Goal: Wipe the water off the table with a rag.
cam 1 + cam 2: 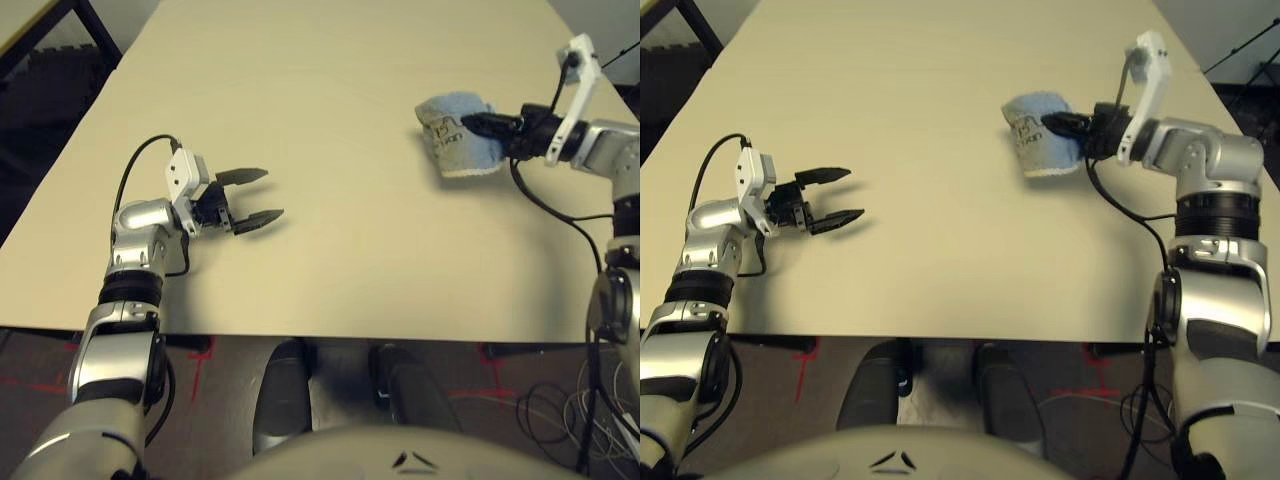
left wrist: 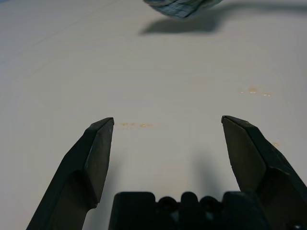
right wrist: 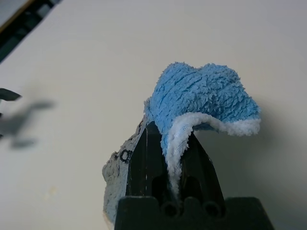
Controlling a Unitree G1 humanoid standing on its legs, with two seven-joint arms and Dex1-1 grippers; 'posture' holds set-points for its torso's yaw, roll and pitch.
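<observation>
Rag pinched in raised right pincer (fingers level).

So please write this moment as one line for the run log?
right end effector: shut on rag, lifted off table | left end effector: open, empty | water: faint spots remain

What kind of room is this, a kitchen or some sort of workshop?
Probably a robotics lab or test room: a bare table, loose cables and red tape marks on the carpeted floor.
</observation>
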